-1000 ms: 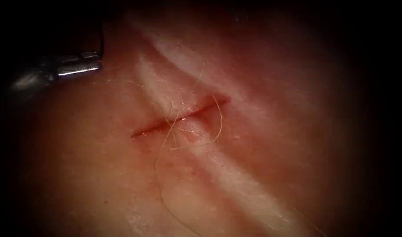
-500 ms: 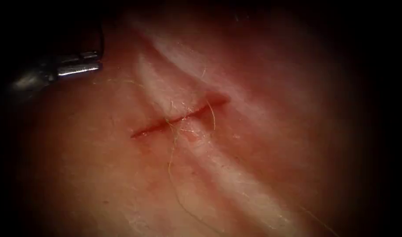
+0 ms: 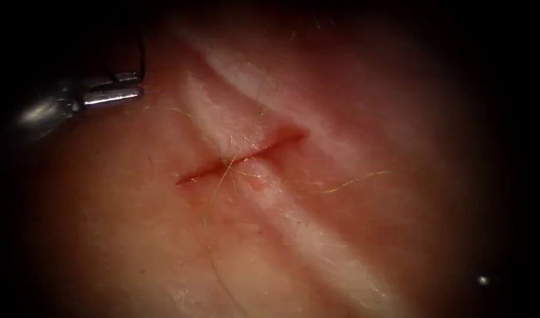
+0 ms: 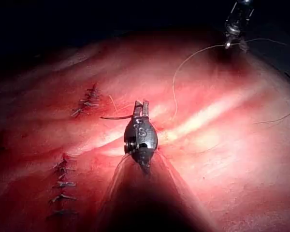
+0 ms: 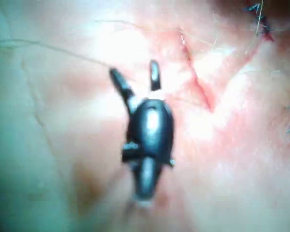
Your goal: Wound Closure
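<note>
**Needle clamped at left, right jaws spread empty**

Counted: two tools, one needle, one thread, one open cut (image 3: 240, 158), plus two rows of dark finished stitches (image 4: 84, 104) on the tissue (image 3: 317, 235) in the left wrist view.

Left tool (image 3: 134, 86): parked well to the left of the cut, jaws closed tight on the needle (image 4: 115, 117) near one end of its curve, with the rest of the arc jutting sideways. Seemingly clear of the tissue, not piercing it.

Right tool (image 5: 134, 70): jaws splayed wide in a V, gripping nothing, with the thread (image 4: 174, 87) running close by one jaw.

Against a second ago: gone, the slack loop of thread that curled just right of the cut. In its place, a single pale strand lying out across the tissue to the right. Left tool nudged slightly rightward, otherwise as before.

Textures and shapes: slim, dark, curved steel for the needle; hair-fine, pale, wavy thread, gathered in a small tuft at the middle of the cut; a narrow slanted slit lined with red fluid; glossy pink tissue crossed by broad whitish bands; polished metal jaws.
</note>
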You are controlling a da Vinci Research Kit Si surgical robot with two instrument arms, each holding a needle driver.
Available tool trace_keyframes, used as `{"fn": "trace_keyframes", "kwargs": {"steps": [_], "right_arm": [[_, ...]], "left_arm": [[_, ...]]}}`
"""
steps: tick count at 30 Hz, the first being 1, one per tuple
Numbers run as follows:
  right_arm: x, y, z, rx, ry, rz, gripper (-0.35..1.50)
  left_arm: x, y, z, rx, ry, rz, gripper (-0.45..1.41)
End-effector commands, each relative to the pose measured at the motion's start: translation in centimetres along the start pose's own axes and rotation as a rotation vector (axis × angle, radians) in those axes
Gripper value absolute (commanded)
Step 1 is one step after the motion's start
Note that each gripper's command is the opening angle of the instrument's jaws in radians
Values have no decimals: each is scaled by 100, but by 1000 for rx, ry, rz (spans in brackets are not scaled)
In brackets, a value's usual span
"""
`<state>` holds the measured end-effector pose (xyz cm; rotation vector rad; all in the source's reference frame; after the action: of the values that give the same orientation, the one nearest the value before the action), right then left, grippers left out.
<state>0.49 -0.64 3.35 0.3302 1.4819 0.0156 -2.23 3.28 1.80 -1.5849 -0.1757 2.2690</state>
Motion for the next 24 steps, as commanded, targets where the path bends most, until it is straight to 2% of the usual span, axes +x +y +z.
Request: {"fn": "trace_keyframes", "kwargs": {"steps": [1,2,5,8,11,17,18,19,24], "right_arm": [[-19,25,10,-22,14,3,133],[-19,25,10,-22,14,3,133],[-45,54,20,-79,-7,12,133],[-69,78,34,-157,-51,38,146],[-79,81,41,-148,-47,84,148],[-59,54,33,-41,10,117,148],[-46,39,27,4,31,113,148],[-46,39,27,4,31,113,148],[-20,2,3,82,64,106,148]], "left_arm": [[-2,-2,6,-2,2,2,-45],[-2,-2,6,-2,2,2,-45],[-3,-2,4,-4,0,9,-45],[-6,2,4,-8,-10,2,-45],[-11,8,3,-9,-12,3,-45],[-28,16,-33,-8,-13,-16,-45],[-31,19,-51,8,-14,-19,-45],[-31,19,-51,8,-14,-19,-45],[-31,25,-90,40,-28,-20,-45]]}}
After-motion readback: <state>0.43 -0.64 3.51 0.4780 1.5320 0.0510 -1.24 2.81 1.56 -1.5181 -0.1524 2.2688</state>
